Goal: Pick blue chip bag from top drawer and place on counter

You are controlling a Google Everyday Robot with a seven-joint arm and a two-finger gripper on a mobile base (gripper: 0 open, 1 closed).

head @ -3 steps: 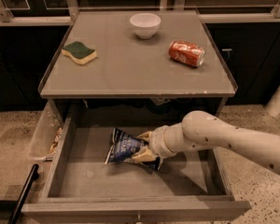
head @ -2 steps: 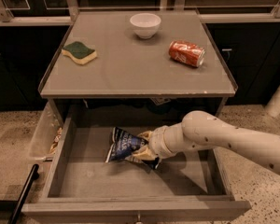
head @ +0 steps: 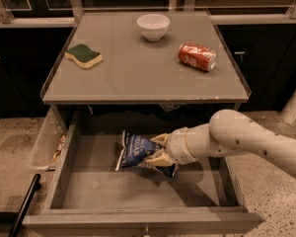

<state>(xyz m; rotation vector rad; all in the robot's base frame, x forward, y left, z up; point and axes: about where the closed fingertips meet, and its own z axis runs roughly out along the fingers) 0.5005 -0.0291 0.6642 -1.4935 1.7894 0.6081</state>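
Blue chip bag (head: 134, 152), crinkled, in claw (head: 154, 148)

The hand (head: 156, 149) lies in the top drawer (head: 89, 186), below the front edge of the desk (head: 138, 78). It covers the right end of the blue chip bag (head: 134, 152), whose lettering is too small to read. Its arm (head: 246, 142) is cut off at the picture's right edge. The drawer's back is lost in shadow under the desk's front edge. Off the front left corner, a clear bin (head: 43, 147) holds blurred bits that cannot be named. The black bar (head: 24, 206) below it and the drawer's front are cut off at the bottom.
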